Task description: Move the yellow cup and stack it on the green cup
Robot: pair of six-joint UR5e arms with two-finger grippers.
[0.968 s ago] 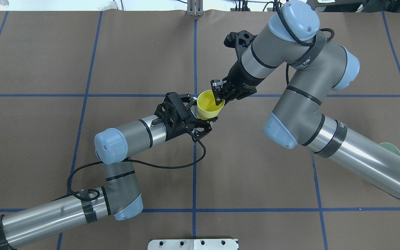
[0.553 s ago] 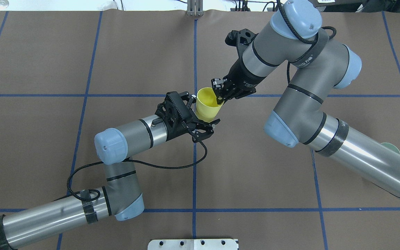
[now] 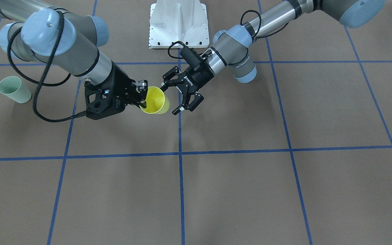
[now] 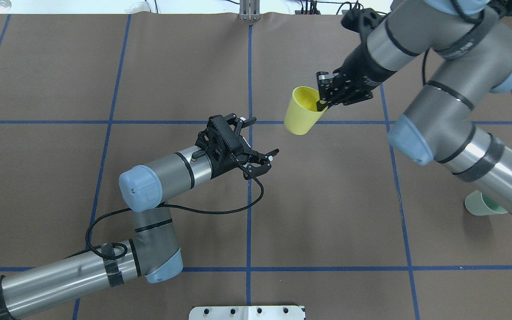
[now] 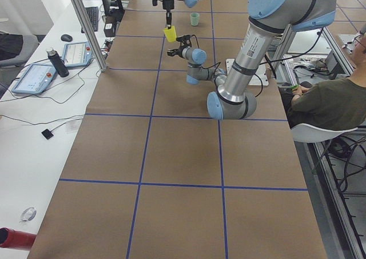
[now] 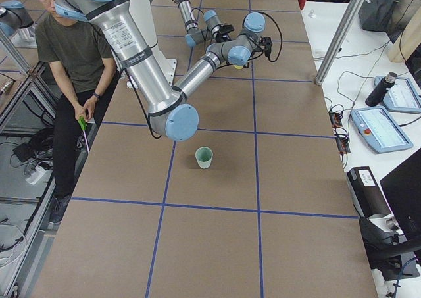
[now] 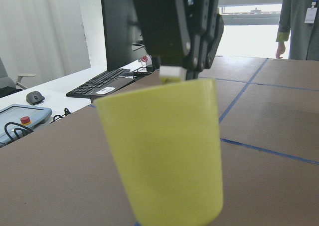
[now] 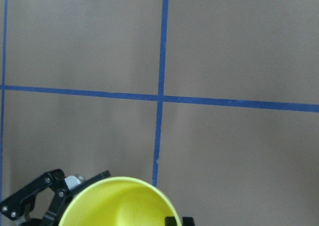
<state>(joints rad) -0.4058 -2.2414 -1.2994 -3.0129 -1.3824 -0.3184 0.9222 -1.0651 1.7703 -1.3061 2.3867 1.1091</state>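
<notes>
The yellow cup (image 4: 299, 112) hangs tilted in the air, above the table, with my right gripper (image 4: 323, 97) shut on its rim, one finger inside. In the overhead view it is to the right of my left gripper (image 4: 260, 141), which is open and empty. The front view shows the yellow cup (image 3: 155, 100) held by the right gripper (image 3: 142, 95) close beside the open left gripper (image 3: 170, 98). The left wrist view shows the yellow cup (image 7: 164, 151) close ahead. The green cup (image 4: 482, 203) stands upright at the table's right, partly hidden by the right arm; it also shows in the front view (image 3: 14, 89).
Brown table cover with blue tape grid lines (image 4: 249, 195). A white base plate (image 3: 179, 23) sits at the robot's side. A seated person (image 6: 72, 54) is beside the table. Monitors, a keyboard and tablets lie on the side bench (image 5: 46, 70).
My right gripper has carried the yellow cup up and to the right, away from the left gripper. The left gripper stays open, about where it was.
</notes>
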